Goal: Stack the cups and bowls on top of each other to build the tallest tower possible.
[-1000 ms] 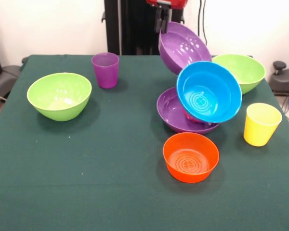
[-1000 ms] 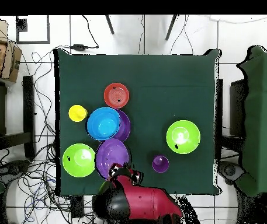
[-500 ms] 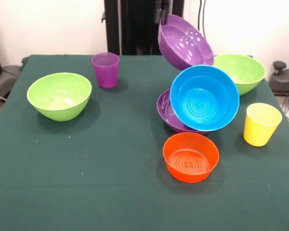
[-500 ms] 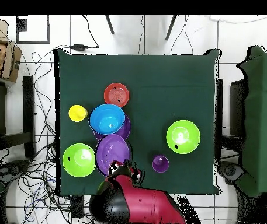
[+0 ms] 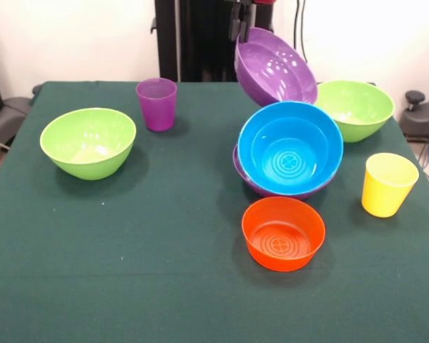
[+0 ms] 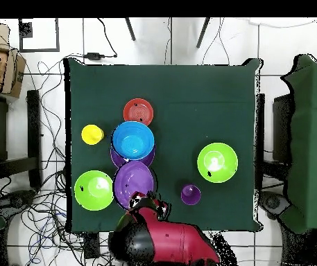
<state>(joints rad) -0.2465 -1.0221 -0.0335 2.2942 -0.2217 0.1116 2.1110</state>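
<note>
Your hand (image 5: 243, 25) pinches the raised, tilted purple bowl (image 5: 274, 70) at its 11 o'clock rim; the blue bowl (image 5: 290, 148) has since shifted left, still tilted.

The glossy red and black rounded robot arm (image 6: 162, 239) has a bulbous black joint beside its red shell; a dark slim-fingered gripper (image 5: 243, 21) tips it.

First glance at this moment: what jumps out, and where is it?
A wide purple bowl hangs tilted in the air at the table's far side, its rim pinched by the end effector. Just in front of it, the large blue bowl sits nested in a second purple bowl, with the orange bowl nearer the camera.
</note>
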